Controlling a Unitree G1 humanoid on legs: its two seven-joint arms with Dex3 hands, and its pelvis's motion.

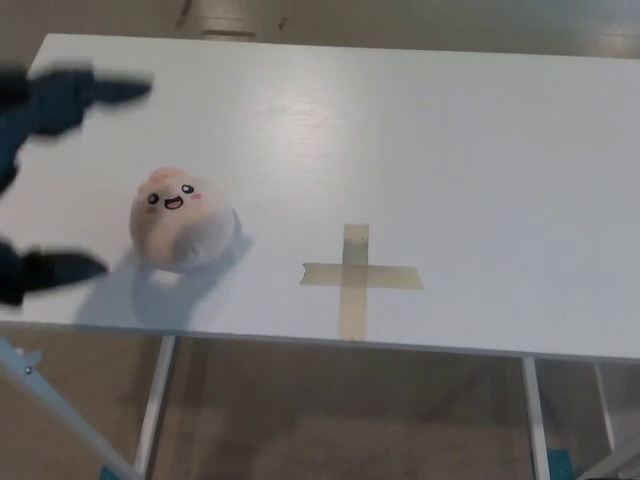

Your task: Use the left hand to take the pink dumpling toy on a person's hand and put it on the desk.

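Note:
The pink dumpling toy [178, 220] lies on the white desk [450, 150] near its front left, its smiling face turned up. My left hand [45, 180] is at the picture's left edge, just left of the toy, blurred. Its fingers [85, 92] are spread wide apart above and below, and it holds nothing. There is a gap between the hand and the toy. No person's hand shows. My right hand is out of the picture.
A cross of tan tape [355, 275] is stuck on the desk right of the toy. The desk's front edge runs just below the toy and the tape. Metal desk legs [155, 405] and floor show beneath.

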